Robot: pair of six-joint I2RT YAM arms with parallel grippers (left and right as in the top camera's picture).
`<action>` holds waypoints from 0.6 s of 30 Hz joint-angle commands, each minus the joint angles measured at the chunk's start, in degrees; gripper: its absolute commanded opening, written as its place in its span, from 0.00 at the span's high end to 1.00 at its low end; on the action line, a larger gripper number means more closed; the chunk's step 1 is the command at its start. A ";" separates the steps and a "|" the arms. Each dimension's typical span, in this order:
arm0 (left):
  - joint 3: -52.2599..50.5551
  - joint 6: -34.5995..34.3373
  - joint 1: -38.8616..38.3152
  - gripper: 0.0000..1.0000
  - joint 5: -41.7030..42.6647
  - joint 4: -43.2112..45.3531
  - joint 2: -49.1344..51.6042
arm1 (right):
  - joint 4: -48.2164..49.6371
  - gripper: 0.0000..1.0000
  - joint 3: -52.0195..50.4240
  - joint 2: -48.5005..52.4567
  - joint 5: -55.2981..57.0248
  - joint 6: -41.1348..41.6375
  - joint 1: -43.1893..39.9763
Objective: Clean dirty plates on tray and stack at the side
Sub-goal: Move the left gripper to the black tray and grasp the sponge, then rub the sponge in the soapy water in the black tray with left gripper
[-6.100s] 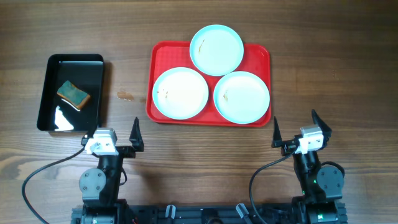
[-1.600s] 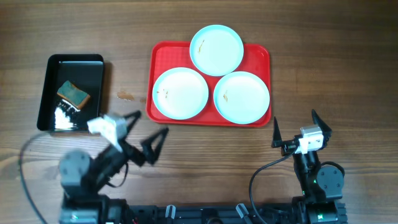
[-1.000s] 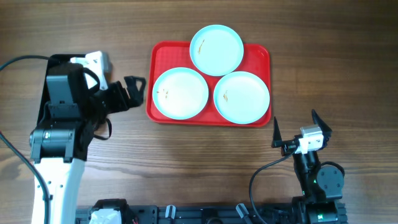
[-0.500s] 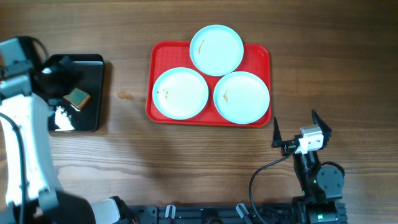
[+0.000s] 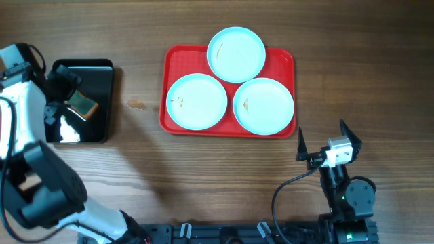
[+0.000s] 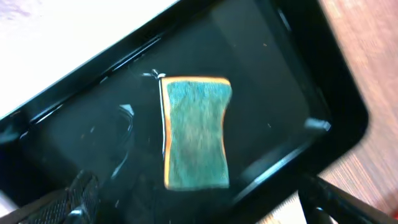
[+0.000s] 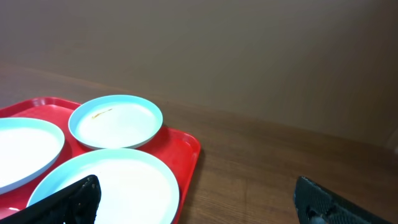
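Wooden bench [image 5: 203,176], left of the tray [image 5: 165,88]: our left gripper [image 6: 200,202] hangs wide over the sponge [image 6: 198,132]; next we should lower and pinch it.

Left arm [image 5: 15,108]: was held stretched from 7 o'clock up to 10 o'clock, wrist tipped downward. Left gripper [image 5: 60,97]: jaws were spread wide, nothing clasped. Right arm [image 5: 342,193]: was folded at 5 o'clock. Right gripper [image 5: 323,135]: jaws were spread wide, pointed toward 12 o'clock, empty.
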 commanded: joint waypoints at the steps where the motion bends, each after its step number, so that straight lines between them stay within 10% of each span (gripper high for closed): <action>1: 0.92 -0.17 0.20 0.12 -0.63 2.64 4.79 | 0.20 0.00 -0.07 -0.68 0.57 0.17 -0.33; 4: 0.92 -0.17 0.20 0.35 -0.63 3.93 8.39 | 0.22 0.00 -0.07 -0.68 0.57 0.20 -0.33; 18: 0.92 -0.15 0.20 0.28 -2.32 5.31 16.68 | 0.22 0.00 -0.07 -0.68 0.57 0.20 -0.33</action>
